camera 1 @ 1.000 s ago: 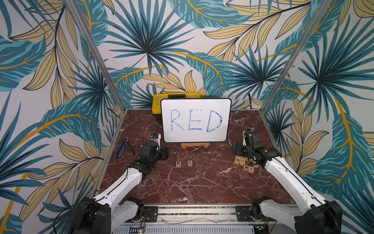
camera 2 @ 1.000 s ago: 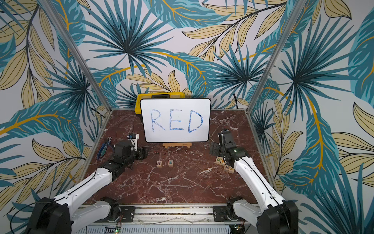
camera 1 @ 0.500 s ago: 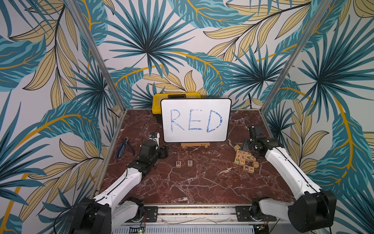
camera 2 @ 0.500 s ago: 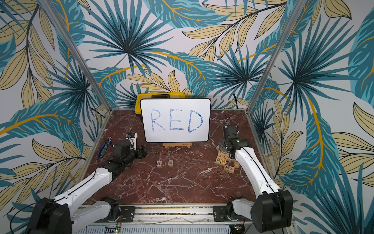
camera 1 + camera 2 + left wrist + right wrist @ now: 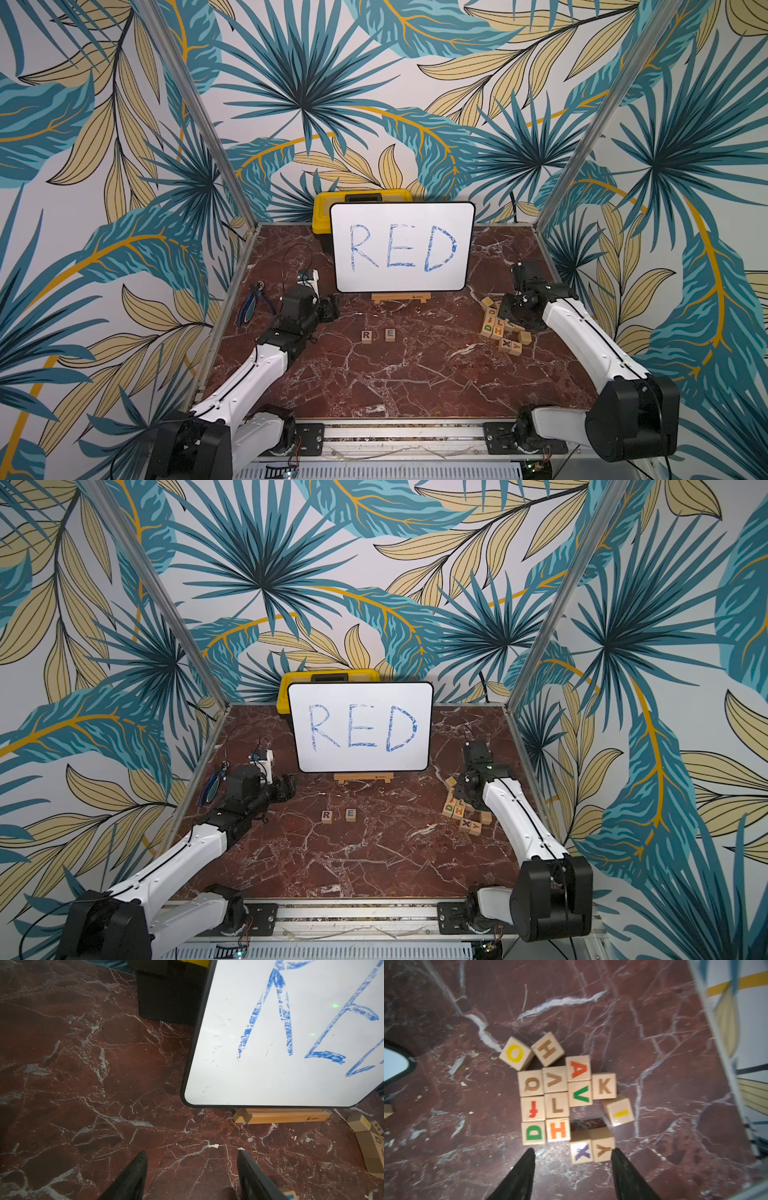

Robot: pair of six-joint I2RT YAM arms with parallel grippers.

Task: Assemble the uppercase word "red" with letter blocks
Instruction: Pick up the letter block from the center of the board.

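Observation:
The R block point(image 5: 366, 336) and the E block point(image 5: 390, 334) stand side by side in front of the whiteboard, in both top views. The green D block point(image 5: 534, 1132) sits at a corner of the block pile, beside an orange H block point(image 5: 558, 1130); it also shows in a top view as the D block point(image 5: 487, 328). My right gripper point(image 5: 572, 1149) hovers over the pile's near edge, open, with nothing between its fingers. One fingertip point(image 5: 529, 1152) is just short of the D. My left gripper point(image 5: 191, 1152) is open over bare table, left of the R block.
The whiteboard point(image 5: 402, 247) with blue RED leans on a wooden stand point(image 5: 401, 297), with a yellow toolbox point(image 5: 324, 203) behind it. Blue pliers point(image 5: 249, 307) lie at the left edge. Several other letter blocks crowd the pile point(image 5: 505, 328), and the X block point(image 5: 581, 1152) and the Y block point(image 5: 603, 1147) lie by my right fingers.
My right wrist has shifted a little off the block pile, uncovering more blocks, and its jaws have narrowed. The left arm has barely moved.

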